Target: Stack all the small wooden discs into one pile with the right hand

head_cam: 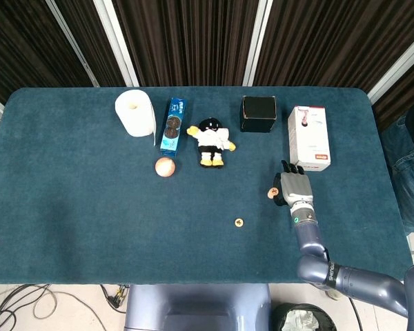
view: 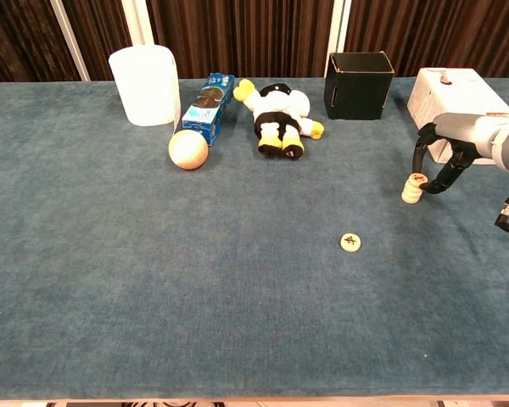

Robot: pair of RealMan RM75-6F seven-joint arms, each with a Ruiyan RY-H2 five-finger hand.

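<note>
A short pile of small wooden discs (view: 413,188) stands on the blue table at the right, and shows in the head view as the pile (head_cam: 272,193). One loose disc (view: 350,242) with a dark mark lies flat nearer the front, also seen as the disc (head_cam: 239,223). My right hand (view: 445,161) hovers just right of the pile, fingers curved down and apart, fingertips holding the top disc. From above, the right hand (head_cam: 293,186) sits right next to the pile. Only a dark tip of my left hand shows, at the left edge of the head view.
Along the back stand a white paper roll (view: 144,85), a blue cookie box (view: 209,108), a plush toy (view: 278,114), a black box (view: 359,85) and a white carton (view: 450,102). An orange ball (view: 187,149) lies front of the cookie box.
</note>
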